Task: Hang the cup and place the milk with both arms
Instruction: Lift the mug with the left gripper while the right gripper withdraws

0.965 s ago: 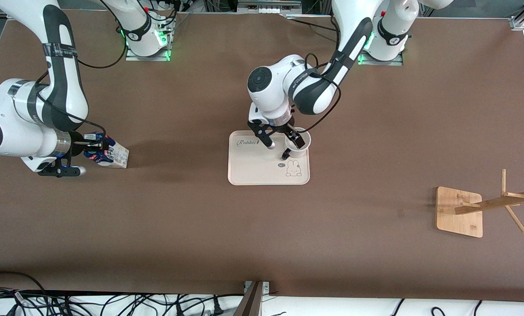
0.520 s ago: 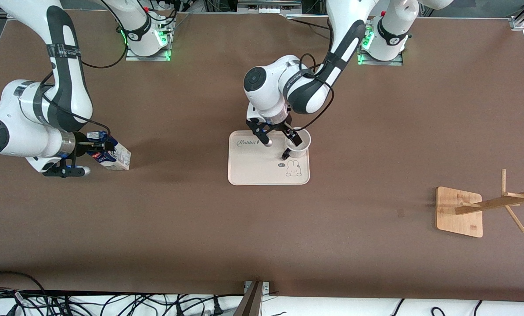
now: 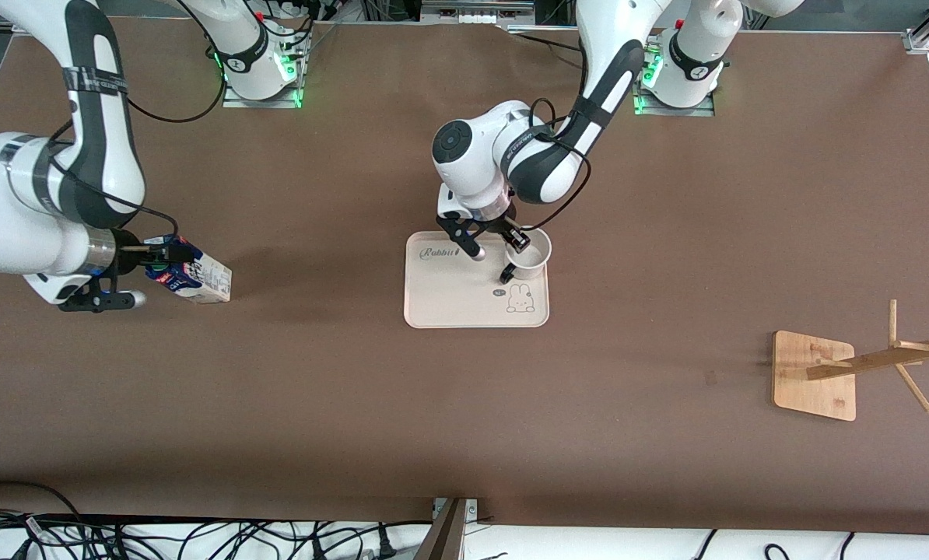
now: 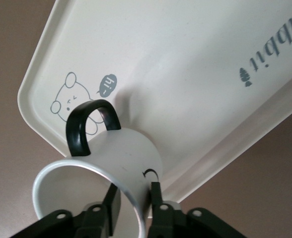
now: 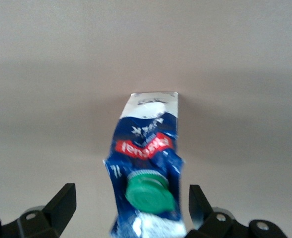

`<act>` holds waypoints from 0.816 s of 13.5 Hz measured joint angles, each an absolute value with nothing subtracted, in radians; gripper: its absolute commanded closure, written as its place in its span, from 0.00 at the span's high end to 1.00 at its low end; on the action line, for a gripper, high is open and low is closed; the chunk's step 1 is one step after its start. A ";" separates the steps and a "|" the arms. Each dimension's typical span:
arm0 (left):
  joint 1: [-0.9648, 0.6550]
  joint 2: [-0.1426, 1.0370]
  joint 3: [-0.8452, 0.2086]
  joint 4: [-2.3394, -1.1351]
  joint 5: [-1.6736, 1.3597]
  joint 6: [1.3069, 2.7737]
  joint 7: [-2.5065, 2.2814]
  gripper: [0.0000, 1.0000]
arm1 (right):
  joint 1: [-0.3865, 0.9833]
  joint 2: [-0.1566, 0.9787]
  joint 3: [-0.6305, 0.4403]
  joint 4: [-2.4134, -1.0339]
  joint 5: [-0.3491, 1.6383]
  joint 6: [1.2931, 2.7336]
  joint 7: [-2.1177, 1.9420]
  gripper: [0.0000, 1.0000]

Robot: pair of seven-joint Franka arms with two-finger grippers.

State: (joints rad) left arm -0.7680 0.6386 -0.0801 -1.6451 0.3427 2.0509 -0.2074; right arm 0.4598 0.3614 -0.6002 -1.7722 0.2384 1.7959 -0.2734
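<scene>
Fingers of the left gripper (image 4: 135, 198) are closing on the cup (image 4: 111, 168) rim; right gripper (image 5: 131, 203) fingers spread around the milk (image 5: 148, 173).

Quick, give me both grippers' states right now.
Left gripper: partly open, closing on the cup's rim, not yet gripping, on the tray.
Right gripper: open, fingers either side of the milk, not gripping.
</scene>
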 measured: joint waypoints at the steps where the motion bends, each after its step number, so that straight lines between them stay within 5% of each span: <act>1: -0.775 0.639 -0.080 -1.644 0.343 2.053 -0.222 0.00 | 0.459 0.351 -0.625 -1.733 0.238 1.751 -0.297 1.00; 6: -0.779 0.616 -0.077 -1.593 0.343 2.060 -0.299 0.00 | 0.458 0.289 -0.667 -1.481 0.238 1.534 -0.321 1.00; 11: -0.684 0.462 -0.052 -1.556 0.311 1.961 -0.448 0.00 | 0.458 0.291 -0.686 -1.340 0.211 1.501 -0.321 1.00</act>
